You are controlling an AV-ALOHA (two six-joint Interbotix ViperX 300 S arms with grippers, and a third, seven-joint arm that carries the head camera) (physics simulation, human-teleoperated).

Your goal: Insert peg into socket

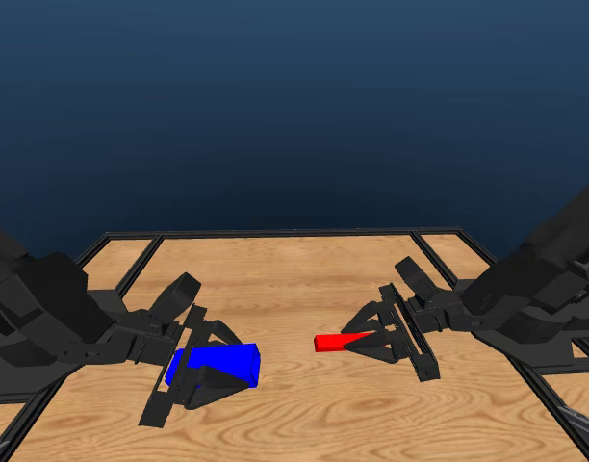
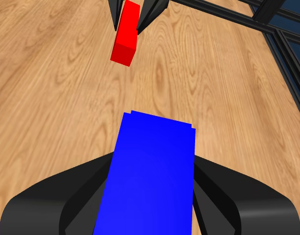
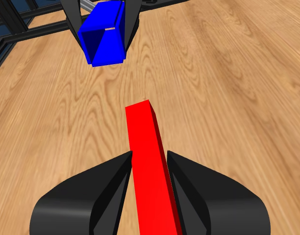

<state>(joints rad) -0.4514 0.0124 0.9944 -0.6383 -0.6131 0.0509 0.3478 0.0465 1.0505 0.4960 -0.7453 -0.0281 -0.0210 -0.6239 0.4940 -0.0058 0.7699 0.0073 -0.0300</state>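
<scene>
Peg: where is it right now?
Head view: the peg is right of centre, held in the right gripper, its free end toward the socket, a gap between them.

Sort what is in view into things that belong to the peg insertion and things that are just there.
Belongs to the job:
- peg, held in the right end effector
- socket, held in the left end effector

Just there:
- wooden table
- black frame rails along the table's edges
</scene>
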